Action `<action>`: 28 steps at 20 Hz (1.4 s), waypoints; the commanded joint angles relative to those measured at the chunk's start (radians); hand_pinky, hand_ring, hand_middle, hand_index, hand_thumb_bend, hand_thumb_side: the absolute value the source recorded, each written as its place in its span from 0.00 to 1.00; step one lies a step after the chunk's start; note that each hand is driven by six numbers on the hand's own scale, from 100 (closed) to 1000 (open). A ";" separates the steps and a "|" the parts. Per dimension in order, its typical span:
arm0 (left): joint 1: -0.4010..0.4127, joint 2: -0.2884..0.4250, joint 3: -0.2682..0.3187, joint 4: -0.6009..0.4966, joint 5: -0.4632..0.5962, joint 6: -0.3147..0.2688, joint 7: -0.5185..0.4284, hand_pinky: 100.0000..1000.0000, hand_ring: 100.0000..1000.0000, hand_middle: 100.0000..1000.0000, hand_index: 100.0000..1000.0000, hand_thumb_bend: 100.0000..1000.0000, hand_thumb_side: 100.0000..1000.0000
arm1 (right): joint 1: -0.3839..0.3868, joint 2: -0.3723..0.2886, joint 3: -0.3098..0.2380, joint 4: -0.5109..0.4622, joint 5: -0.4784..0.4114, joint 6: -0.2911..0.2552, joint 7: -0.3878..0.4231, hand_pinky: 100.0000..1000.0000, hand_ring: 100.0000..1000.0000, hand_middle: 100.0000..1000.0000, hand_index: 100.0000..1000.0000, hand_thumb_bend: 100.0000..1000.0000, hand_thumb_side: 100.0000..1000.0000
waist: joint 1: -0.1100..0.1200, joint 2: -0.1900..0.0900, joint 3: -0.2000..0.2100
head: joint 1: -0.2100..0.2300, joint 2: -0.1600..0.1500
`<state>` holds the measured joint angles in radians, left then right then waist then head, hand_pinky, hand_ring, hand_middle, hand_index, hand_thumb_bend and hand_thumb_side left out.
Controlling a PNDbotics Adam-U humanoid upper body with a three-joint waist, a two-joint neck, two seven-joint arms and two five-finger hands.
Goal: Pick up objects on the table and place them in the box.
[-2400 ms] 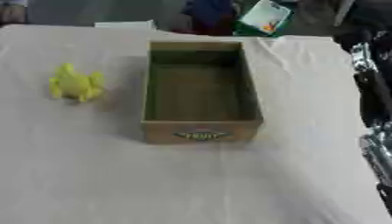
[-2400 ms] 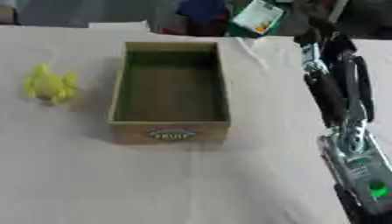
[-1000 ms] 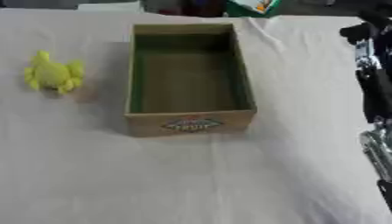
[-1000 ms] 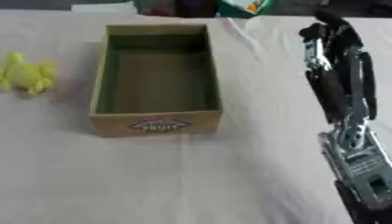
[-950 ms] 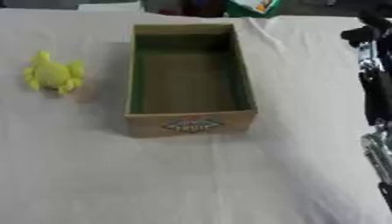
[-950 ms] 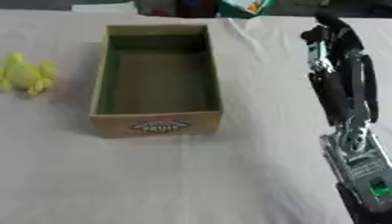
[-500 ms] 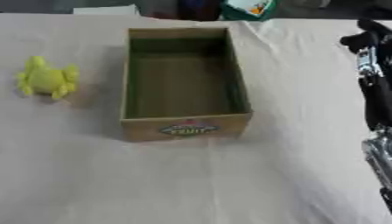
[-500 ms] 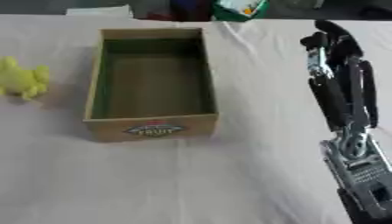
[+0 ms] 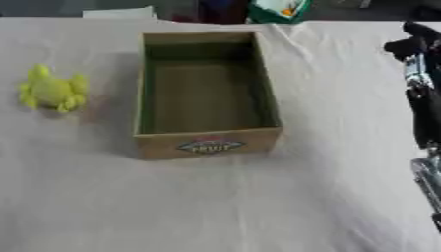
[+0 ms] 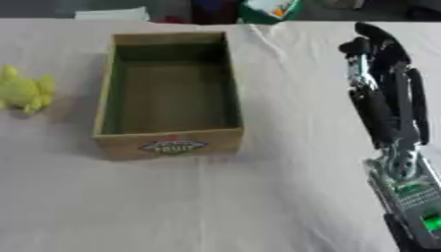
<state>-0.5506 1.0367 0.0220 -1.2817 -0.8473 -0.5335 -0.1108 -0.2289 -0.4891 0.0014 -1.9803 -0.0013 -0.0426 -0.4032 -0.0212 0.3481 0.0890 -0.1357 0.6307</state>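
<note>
A cardboard box (image 9: 206,93) with a printed label on its near wall is seen open and empty on a table covered by a pale cloth (image 9: 215,206), its long axis running from 6 to 12 o'clock. A yellow toy (image 9: 51,91), soft-looking and lumpy, lies on the cloth at about 9 o'clock from the box, apart from its left wall. The right hand (image 10: 388,88) is shown at about 3 o'clock from the box, well apart from it, raised with its fingers (image 10: 375,39) extended and held close together toward 12 o'clock; nothing is held in it. The toy therefore lies on the far side of the box from this hand, with the whole box between them. A green and white package (image 9: 277,10) is seen at the table's far edge, near 12 o'clock. The left hand is not shown in either view.
</note>
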 commanded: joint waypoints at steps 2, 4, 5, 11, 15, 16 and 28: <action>-0.066 0.011 -0.032 0.066 -0.004 -0.034 -0.035 0.57 0.77 0.79 0.98 0.53 0.78 | -0.014 -0.028 0.000 -0.020 -0.007 -0.003 0.011 0.88 0.76 0.57 0.83 0.00 0.67 | 0.006 -0.029 -0.005 | 0.013 -0.006; -0.097 -0.003 -0.049 0.098 -0.005 -0.048 -0.059 0.57 0.77 0.80 0.98 0.54 0.76 | -0.015 -0.027 0.002 -0.020 -0.010 -0.002 0.014 0.88 0.76 0.57 0.83 0.00 0.67 | 0.007 -0.031 -0.007 | 0.018 -0.008; -0.111 -0.010 -0.058 0.110 -0.007 -0.054 -0.071 0.57 0.77 0.80 0.98 0.54 0.76 | -0.016 -0.027 0.002 -0.020 -0.011 -0.002 0.016 0.88 0.76 0.57 0.83 0.00 0.67 | 0.008 -0.032 -0.009 | 0.021 -0.009; -0.176 -0.063 -0.098 0.156 -0.016 -0.075 -0.117 0.57 0.77 0.80 0.99 0.53 0.76 | -0.020 -0.026 0.005 -0.020 -0.017 -0.001 0.023 0.88 0.76 0.57 0.83 0.00 0.66 | 0.014 -0.037 -0.018 | 0.038 -0.016; -0.217 -0.098 -0.117 0.185 -0.033 -0.085 -0.124 0.57 0.77 0.83 0.99 0.51 0.76 | -0.021 -0.023 0.006 -0.020 -0.020 -0.001 0.026 0.88 0.76 0.57 0.83 0.00 0.66 | 0.015 -0.037 -0.027 | 0.046 -0.018; -0.226 -0.107 -0.122 0.193 -0.037 -0.088 -0.124 0.57 0.78 0.83 0.99 0.51 0.76 | -0.022 -0.023 0.006 -0.020 -0.020 -0.001 0.026 0.88 0.76 0.57 0.83 0.00 0.66 | 0.015 -0.036 -0.028 | 0.046 -0.018; -0.323 -0.192 -0.156 0.249 -0.038 -0.117 -0.142 0.57 0.77 0.81 0.99 0.49 0.78 | -0.030 -0.018 0.012 -0.020 -0.025 0.001 0.035 0.88 0.76 0.57 0.83 0.00 0.66 | 0.016 -0.031 -0.044 | 0.067 -0.018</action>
<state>-0.8517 0.8251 -0.1376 -1.0283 -0.8818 -0.6446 -0.2532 -0.2474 -0.4890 0.0186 -1.9803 -0.0194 -0.0414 -0.3709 -0.0086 0.3336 0.0448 -0.0724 0.6225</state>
